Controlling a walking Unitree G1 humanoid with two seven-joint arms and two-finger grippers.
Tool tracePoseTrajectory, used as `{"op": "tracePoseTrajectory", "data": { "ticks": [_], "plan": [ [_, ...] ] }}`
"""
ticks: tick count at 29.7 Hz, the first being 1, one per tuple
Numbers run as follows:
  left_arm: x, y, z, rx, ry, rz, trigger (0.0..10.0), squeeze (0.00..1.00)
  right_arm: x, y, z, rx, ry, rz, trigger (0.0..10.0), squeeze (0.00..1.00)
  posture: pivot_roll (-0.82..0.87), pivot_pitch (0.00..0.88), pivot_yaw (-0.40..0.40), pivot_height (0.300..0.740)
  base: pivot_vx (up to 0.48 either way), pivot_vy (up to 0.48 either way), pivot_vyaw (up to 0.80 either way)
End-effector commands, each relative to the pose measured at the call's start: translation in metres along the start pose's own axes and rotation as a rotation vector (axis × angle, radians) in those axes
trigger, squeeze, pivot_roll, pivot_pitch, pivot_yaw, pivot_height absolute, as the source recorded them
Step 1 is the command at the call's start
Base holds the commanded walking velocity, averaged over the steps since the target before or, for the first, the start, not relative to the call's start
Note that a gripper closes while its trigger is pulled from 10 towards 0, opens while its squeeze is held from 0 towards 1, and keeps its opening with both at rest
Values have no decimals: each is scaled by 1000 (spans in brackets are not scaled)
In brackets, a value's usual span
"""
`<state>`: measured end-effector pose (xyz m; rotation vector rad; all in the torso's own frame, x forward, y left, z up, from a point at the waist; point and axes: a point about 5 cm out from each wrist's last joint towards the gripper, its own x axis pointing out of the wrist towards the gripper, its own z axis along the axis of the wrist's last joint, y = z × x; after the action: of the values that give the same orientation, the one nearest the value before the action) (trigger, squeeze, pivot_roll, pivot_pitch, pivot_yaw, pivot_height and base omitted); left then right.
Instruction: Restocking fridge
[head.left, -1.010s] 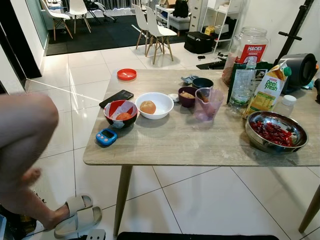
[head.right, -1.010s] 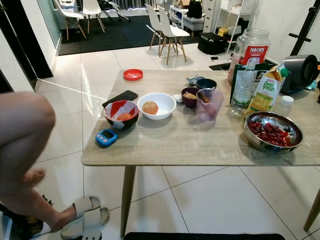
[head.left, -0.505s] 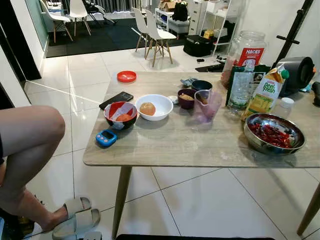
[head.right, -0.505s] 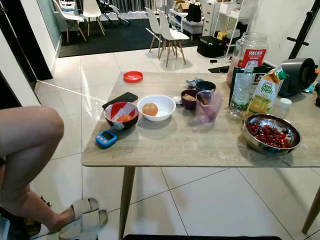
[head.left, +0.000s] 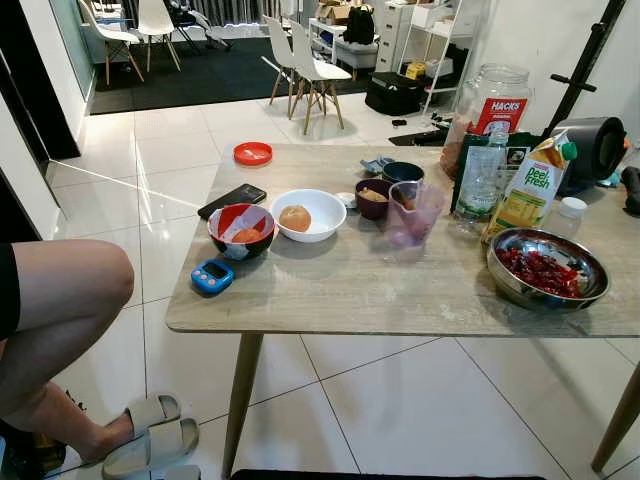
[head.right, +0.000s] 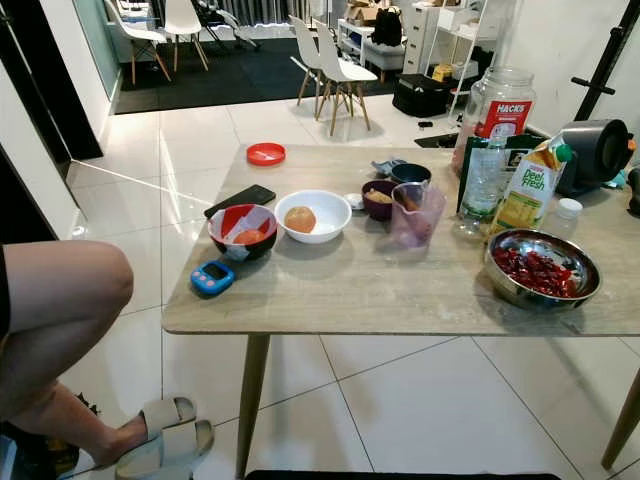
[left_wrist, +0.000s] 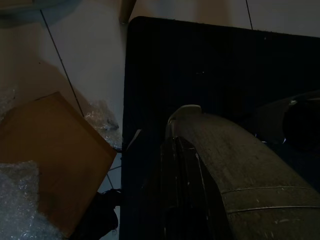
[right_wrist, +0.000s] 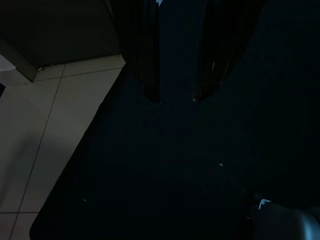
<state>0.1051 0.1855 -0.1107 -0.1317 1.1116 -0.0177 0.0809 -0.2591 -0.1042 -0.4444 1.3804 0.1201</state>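
A wooden table (head.left: 380, 290) stands before me with food on it. At its right end are a Peel Fresh juice carton (head.left: 528, 188), a clear water bottle (head.left: 479, 180) and a steel bowl of red pieces (head.left: 547, 268). Near the middle sit a white bowl holding a round orange fruit (head.left: 308, 212), a red bowl (head.left: 241, 228), a small dark bowl (head.left: 374, 196) and a purple plastic cup (head.left: 415, 210). My right gripper (right_wrist: 176, 97) hangs low over a black mat (right_wrist: 165, 170), open and holding nothing. The left wrist view is dark, with a grey robot limb (left_wrist: 235, 175) above the same mat.
A person's bare leg (head.left: 60, 310) and sandals (head.left: 150, 440) are at the left by the table. A blue timer (head.left: 212, 274), phone (head.left: 232, 199) and red lid (head.left: 253, 152) lie on the table's left part. A big Hacks jar (head.left: 494, 100) and black appliance (head.left: 597, 145) stand behind. White chairs (head.left: 305, 60) beyond.
The person's knee has dropped lower and moved slightly to the right. The view has shifted slightly. Nothing on the table has moved.
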Motion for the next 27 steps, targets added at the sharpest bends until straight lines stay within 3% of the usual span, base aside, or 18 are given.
{"op": "tracePoseTrajectory", "data": {
  "ticks": [1, 27],
  "plan": [
    [-1, -2, -12, -11, 45, -1, 10000, 0, 0, 1, 2, 8, -13, 1, 10000, 0, -48, 0, -30, 740, 0, 0, 0],
    [0, -9, -11, -7, 46, -20, 10000, 0, 1, 4, 4, 8, -15, 2, 10000, 0, -53, 0, -33, 740, 0, 0, 0]
  ]
}}
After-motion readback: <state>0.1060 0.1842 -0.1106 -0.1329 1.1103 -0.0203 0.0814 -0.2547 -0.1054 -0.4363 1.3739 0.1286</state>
